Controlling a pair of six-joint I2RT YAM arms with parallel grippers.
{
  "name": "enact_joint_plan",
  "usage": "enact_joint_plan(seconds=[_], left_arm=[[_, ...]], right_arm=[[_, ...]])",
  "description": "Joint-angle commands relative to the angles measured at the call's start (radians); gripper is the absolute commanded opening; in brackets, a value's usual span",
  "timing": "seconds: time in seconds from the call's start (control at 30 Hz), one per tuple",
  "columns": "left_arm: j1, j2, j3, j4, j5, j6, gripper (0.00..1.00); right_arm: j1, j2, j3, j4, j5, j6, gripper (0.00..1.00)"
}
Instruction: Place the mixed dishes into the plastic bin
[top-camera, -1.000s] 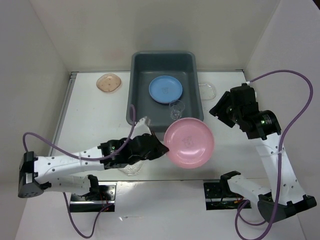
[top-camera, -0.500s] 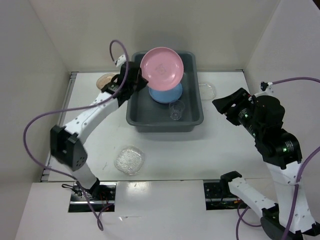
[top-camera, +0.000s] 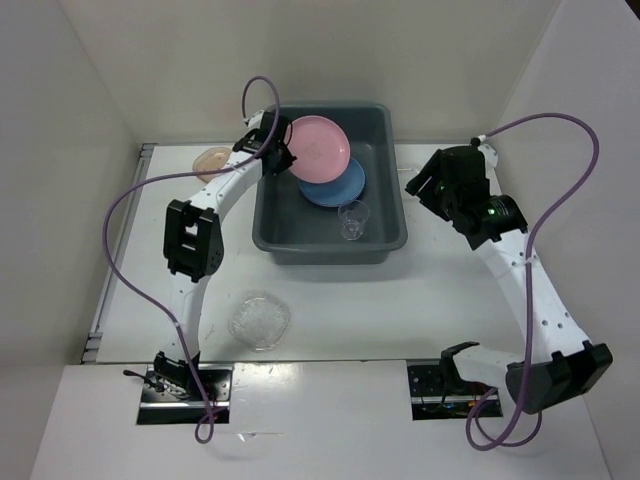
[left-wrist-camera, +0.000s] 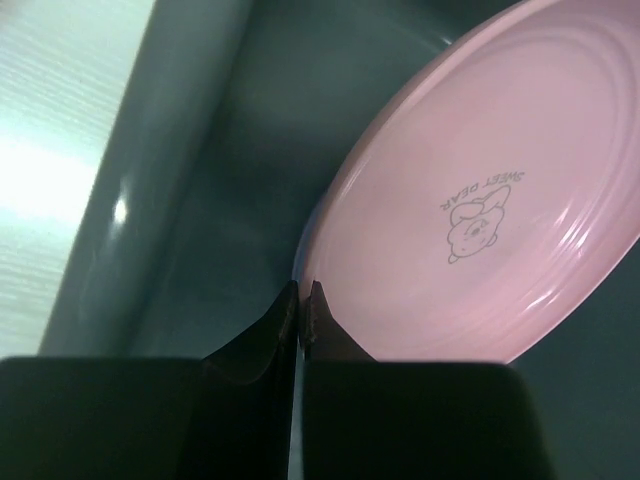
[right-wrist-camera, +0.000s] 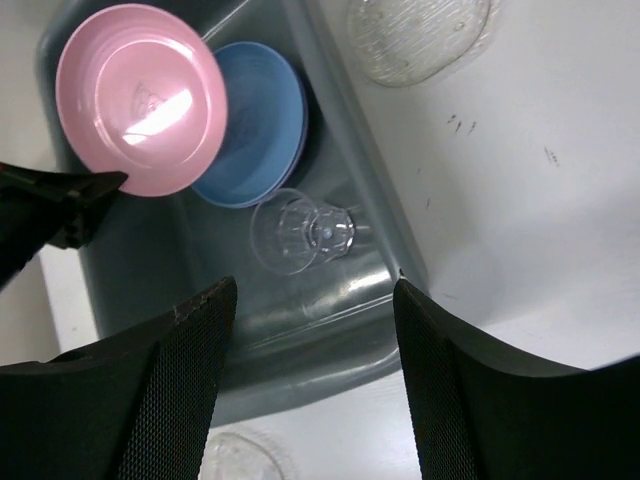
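The dark grey plastic bin (top-camera: 385, 243) stands at the back middle. My left gripper (top-camera: 278, 156) is shut on the rim of the pink plate (top-camera: 320, 148) and holds it tilted inside the bin's back left, over the blue plate (top-camera: 340, 187). In the left wrist view the fingertips pinch the plate's edge (left-wrist-camera: 470, 230). A clear cup (top-camera: 352, 220) lies in the bin. My right gripper (top-camera: 425, 190) is open and empty above the bin's right rim; its view shows the cup (right-wrist-camera: 300, 232), both plates and the bin (right-wrist-camera: 330, 340). No lilac plate is in view.
A small peach dish (top-camera: 208, 161) sits left of the bin, partly behind my left arm. A clear textured dish (top-camera: 260, 320) lies on the table in front. Another clear dish (right-wrist-camera: 420, 35) lies right of the bin. White walls close in the sides.
My left arm swung the pink plate from the front of the table to the bin and lowered it into the back left. My right gripper moved in toward the bin's right rim.
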Motion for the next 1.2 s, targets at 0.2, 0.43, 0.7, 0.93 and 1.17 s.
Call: enact_joint_plan(seconds=[0.2,0.43,0.7,0.93,1.17], left_arm=[[0.021,0.088,0.082,0.000,0.081,-0.012,0.02],[-0.002,0.106,0.055,0.000,0.109,-0.021,0.04],[-0.013,0.085,0.064,0.000,0.120,-0.003,0.56],[-0.013,-0.041,0.127,0.000,0.141,0.029,0.68],[0.018,-0.311,0.087,0.009,0.272,0.068,0.72]], right_arm=[[-0.073,0.038,0.001,0.118,0.053,-0.050,0.70],[-0.168,0.039,-0.093,0.150,0.009,-0.059,0.70],[-0.211,0.075,-0.146,0.193,-0.028,-0.059,0.70],[-0.246,0.227,-0.189,0.302,-0.028,-0.030,0.70],[-0.279,0.416,-0.154,0.391,0.004,0.013,0.68]])
